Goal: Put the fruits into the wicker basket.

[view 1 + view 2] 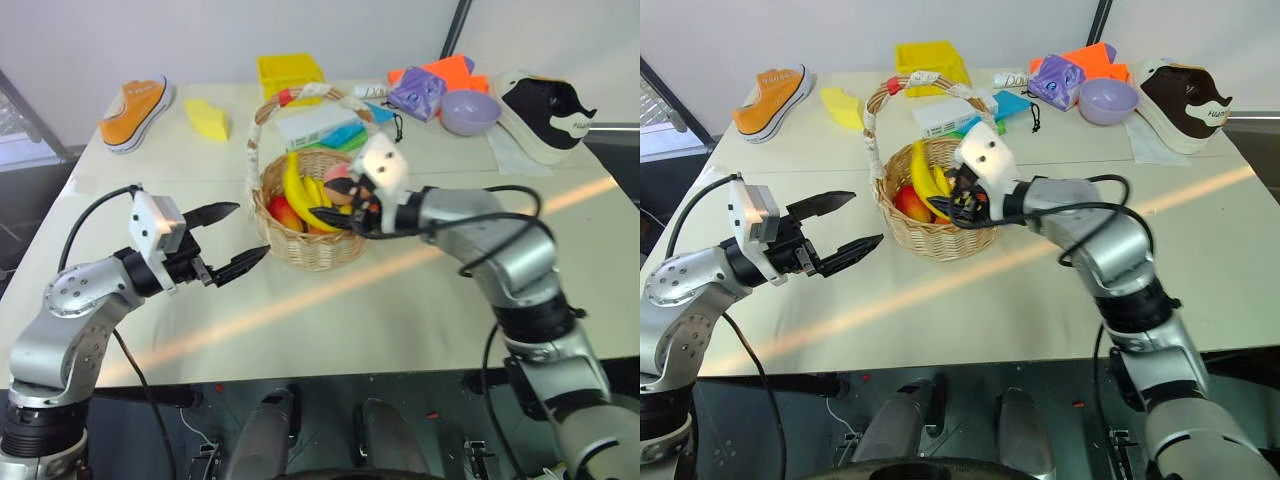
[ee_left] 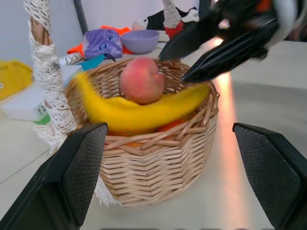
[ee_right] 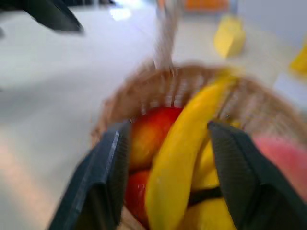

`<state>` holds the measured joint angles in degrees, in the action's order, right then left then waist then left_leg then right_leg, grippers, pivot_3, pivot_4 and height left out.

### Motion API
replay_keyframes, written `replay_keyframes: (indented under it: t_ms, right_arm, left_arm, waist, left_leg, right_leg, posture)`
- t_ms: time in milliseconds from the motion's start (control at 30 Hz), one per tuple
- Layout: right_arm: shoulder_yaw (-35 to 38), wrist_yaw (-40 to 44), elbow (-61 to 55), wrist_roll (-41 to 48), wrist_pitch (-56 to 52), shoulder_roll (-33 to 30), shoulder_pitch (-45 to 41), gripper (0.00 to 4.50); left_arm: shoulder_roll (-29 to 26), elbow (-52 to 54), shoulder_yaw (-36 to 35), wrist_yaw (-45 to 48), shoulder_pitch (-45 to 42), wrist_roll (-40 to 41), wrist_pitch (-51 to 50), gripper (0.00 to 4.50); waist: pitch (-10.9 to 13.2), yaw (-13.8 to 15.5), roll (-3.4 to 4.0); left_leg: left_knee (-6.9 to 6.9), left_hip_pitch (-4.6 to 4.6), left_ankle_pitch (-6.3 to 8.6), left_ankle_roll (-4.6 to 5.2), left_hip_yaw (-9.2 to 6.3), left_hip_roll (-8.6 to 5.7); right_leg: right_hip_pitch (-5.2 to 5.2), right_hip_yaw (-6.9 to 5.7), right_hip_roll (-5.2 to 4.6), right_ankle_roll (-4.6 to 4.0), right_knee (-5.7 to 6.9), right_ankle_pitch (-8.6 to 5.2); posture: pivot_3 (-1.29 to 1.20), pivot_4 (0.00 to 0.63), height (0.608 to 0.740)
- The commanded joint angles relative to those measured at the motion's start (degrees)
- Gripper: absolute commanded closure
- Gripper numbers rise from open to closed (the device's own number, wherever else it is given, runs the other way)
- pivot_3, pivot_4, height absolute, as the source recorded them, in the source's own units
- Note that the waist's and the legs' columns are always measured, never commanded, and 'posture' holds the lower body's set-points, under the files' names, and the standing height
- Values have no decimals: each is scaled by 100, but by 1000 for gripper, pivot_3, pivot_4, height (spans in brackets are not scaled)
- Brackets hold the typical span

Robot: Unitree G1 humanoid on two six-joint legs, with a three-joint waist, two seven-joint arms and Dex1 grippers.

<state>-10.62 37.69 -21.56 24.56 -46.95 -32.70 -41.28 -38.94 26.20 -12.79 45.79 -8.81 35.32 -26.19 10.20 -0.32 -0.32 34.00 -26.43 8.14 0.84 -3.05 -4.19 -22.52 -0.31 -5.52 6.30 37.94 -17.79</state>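
Black fingers of the right gripper (image 3: 165, 191) stand spread over the basket (image 1: 310, 240), the banana (image 3: 184, 163) lying between them, not pinched. Inside it the peach (image 2: 141, 80) rests beside the banana, which lies above red fruit. Just beside the basket, the left gripper (image 1: 228, 240) hangs empty, jaws wide.

Tan wicker basket (image 1: 310, 245), yellow banana (image 2: 144, 115), pink-red peach (image 2: 142, 80), lilac bowl (image 1: 469, 111)
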Motion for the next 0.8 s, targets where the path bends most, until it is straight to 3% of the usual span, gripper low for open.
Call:
replay_keyframes:
  t_ms: [33,133,233,433,600,700,800]
  right_arm:
    - [855,536,-836,620,40,-478,487,1946]
    - [1419,429,-773,725,-122,-760,923,1946]
    - [1469,7,-340,282,147,-731,1017,1946]
    - [1149,-1137,1429,-619,1072,434,148,1946]
    - [1063,-1111,2322,-811,1572,887,-222,1946]
    - [1090,-991,2418,-768,1615,970,-251,2830]
    - [1080,-943,2365,-785,1615,972,-240,4248]
  left_arm:
    - [-58,191,-95,-35,-19,77,-4,0]
    - [-1,197,0,-61,-118,145,-42,0]
    - [180,232,78,-165,-263,278,-107,0]
    - [396,264,212,-291,-477,394,-203,0]
    - [431,336,268,-353,-462,370,-205,0]
    - [442,399,237,-429,-419,387,-196,0]
    - [449,460,241,-471,-340,387,-186,0]
  waist:
    - [0,1,0]
    - [0,-19,0]
    - [0,-47,0]
    - [0,-77,3]
    - [0,-10,2]
    - [1,-20,3]
    - [1,-38,3]
  left_leg:
    - [0,-1,1,-2,0,0]
    - [0,4,2,-3,0,2]
    - [2,5,2,-2,0,3]
    - [1,5,-12,6,0,6]
    - [-1,5,-17,-1,-3,4]
    - [-1,4,-17,-1,-3,2]
    - [0,5,-17,-1,-3,2]
  right_leg:
    - [3,0,-1,-1,-1,0]
    - [14,0,0,-17,0,-9]
    - [18,2,0,-20,2,-9]
    - [15,10,11,-13,14,-3]
    - [16,8,17,-1,15,3]
    - [17,8,17,0,15,4]
    - [17,8,16,-1,16,4]
  posture:
    - [0,150,740]
    - [0,150,740]
    - [0,150,740]
    - [0,150,740]
    - [0,150,740]
    - [0,150,740]
    - [0,150,740]
